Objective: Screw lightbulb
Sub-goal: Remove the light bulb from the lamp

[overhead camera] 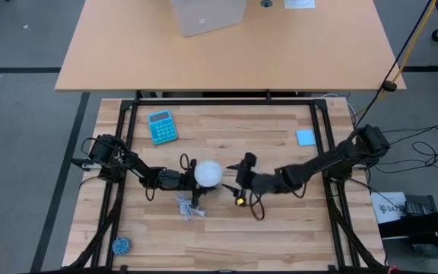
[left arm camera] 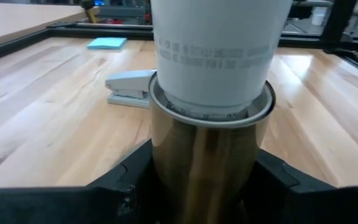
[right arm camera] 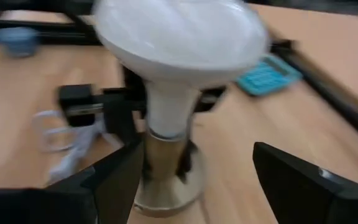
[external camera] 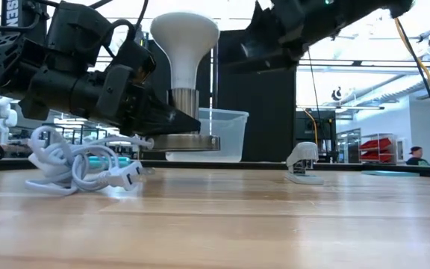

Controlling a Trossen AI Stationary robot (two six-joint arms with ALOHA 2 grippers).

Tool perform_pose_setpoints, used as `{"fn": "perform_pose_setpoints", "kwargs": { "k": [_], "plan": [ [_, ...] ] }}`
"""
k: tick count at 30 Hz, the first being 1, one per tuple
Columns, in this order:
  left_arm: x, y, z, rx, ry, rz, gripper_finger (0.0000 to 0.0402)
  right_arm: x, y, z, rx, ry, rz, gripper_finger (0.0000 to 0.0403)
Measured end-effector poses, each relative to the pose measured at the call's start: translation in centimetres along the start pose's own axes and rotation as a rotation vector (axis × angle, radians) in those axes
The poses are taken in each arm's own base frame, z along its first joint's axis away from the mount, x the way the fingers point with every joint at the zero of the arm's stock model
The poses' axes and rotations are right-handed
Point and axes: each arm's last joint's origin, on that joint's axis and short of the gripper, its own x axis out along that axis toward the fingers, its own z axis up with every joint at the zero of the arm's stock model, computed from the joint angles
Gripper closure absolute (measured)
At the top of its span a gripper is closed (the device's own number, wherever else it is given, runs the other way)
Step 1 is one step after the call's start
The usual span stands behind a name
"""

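The white lightbulb (external camera: 184,41) stands upright, dome up, with its neck (left arm camera: 213,56) in the brass tube of a socket (external camera: 181,112) that has a round disc base (external camera: 187,143). The bulb's screw base is hidden inside the tube. My left gripper (overhead camera: 182,180) is shut on the socket tube, coming from the table's left. My right gripper (overhead camera: 234,181) is open, just right of the bulb and about level with its dome. In its wrist view the two fingers (right arm camera: 114,180) stand apart on this side of the bulb (right arm camera: 179,37) and touch nothing. My left gripper pinches the socket's brass tube (left arm camera: 204,162) between its two fingers (left arm camera: 126,177), one on each side, below the bulb's neck. The fingers come in level from the table's left. The socket stays upright, and in the low view its disc base shows a little above the tabletop.
A bundle of white cord (overhead camera: 188,205) lies near the socket toward the near edge. A grey stapler (external camera: 302,161) stands beyond it. A blue calculator (overhead camera: 162,125), a blue pad (overhead camera: 305,137) and a small blue thing (overhead camera: 120,245) lie farther off. Black frame rails (overhead camera: 219,100) border the tabletop.
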Motion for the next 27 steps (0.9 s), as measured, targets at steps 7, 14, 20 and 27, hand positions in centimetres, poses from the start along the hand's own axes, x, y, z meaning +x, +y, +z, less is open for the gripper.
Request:
{"fn": "perform_pose_setpoints", "kwargs": {
  "k": [7,14,20,27],
  "plan": [
    [0.0,0.2,0.0,-0.016,-0.007,0.059,0.0226,0.6,3.9,-2.7,0.083,-0.117,-0.198,0.0105],
    [0.0,0.3,0.0,-0.025,-0.010,0.102,0.0226,3.3,5.4,-4.4,0.187,-0.286,-0.258,0.0105],
    [0.0,0.3,0.0,-0.025,-0.008,0.119,0.0226,6.5,5.9,-3.8,0.137,-0.314,-0.304,0.0106],
    [0.0,0.3,0.0,-0.037,-0.006,0.120,0.0226,8.7,5.6,-2.7,0.141,-0.332,-0.346,0.0109]
  ]
}}
